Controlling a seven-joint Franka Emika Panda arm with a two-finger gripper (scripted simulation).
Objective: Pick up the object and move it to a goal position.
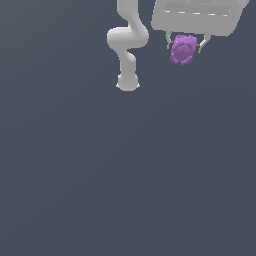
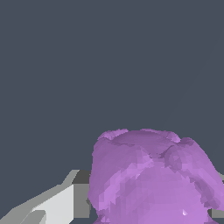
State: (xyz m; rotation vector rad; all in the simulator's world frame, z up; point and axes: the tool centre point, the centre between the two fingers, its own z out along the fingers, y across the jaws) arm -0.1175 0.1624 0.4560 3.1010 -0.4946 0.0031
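The gripper [image 1: 184, 48] sits near the top of the exterior view, toward that view's right, with its two fingers closed around the purple lump [image 1: 183, 49], one pad on each flank. The lump hangs below the white gripper body, pinched between the fingers; whether it is clear of the grey floor [image 1: 125, 175] cannot be told from this view. In the wrist view the purple lump [image 2: 153, 179] fills the lower part of the frame, with one white finger [image 2: 52, 205] showing beside it and dark pad material right against its side. The arm's white links [image 1: 127, 42] and base [image 1: 127, 81] stand to the exterior view's left of the gripper.

No goal marker shows in either picture, so how far the carry has to go cannot be judged.

The main risk I see is the grip itself. The lump is bumpy and roughly round, so the pads likely bear on a few raised knobs and not on flat faces; a quick swing or a sharp stop could let it roll or twist between the fingers and drop out. Most of its bulk appears to sit at or below the fingertips, which would make a slide downward the likeliest failure. A slow, smooth carry with the fingers held firm seems the safer course
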